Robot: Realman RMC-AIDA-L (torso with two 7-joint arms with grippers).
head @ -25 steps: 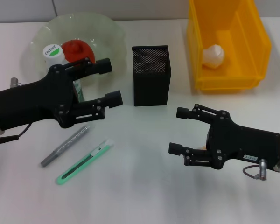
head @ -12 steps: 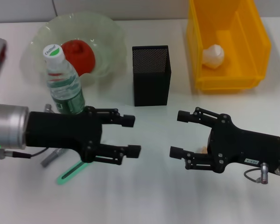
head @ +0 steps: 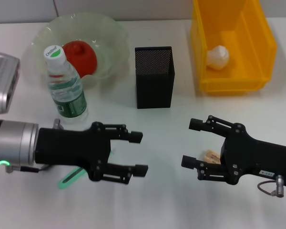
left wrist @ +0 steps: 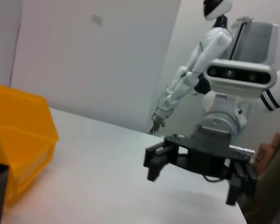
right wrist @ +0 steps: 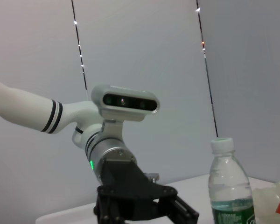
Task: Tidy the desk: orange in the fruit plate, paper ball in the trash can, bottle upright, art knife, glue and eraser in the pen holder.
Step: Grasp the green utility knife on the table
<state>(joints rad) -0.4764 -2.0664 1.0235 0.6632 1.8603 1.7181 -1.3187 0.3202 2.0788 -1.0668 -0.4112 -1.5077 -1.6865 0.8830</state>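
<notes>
Desk point(head: 148, 200) surface white, with most bare room along the near edge and between the two arms. Left gripper point(head: 139, 152) over the near-left part, fingers spread wide, holding nothing; it covers most of the green art knife point(head: 69, 177), of which only one end shows under the arm. Right gripper point(head: 190, 143) over the near-right part, fingers likewise wide apart and empty; a small tan object, likely the eraser point(head: 210, 155), lies on the desk well below its fingers. Bottle point(head: 64, 88) upright near the left edge, just in front of the fruit plate point(head: 109, 28) at the far-left corner; orange point(head: 81, 55) in the plate. Pen holder point(head: 154, 76) stands mid-desk toward the far edge, open space around it. Yellow trash can point(head: 262, 47) at the far-right corner, paper ball point(head: 218, 57) inside. Glue not identifiable.
</notes>
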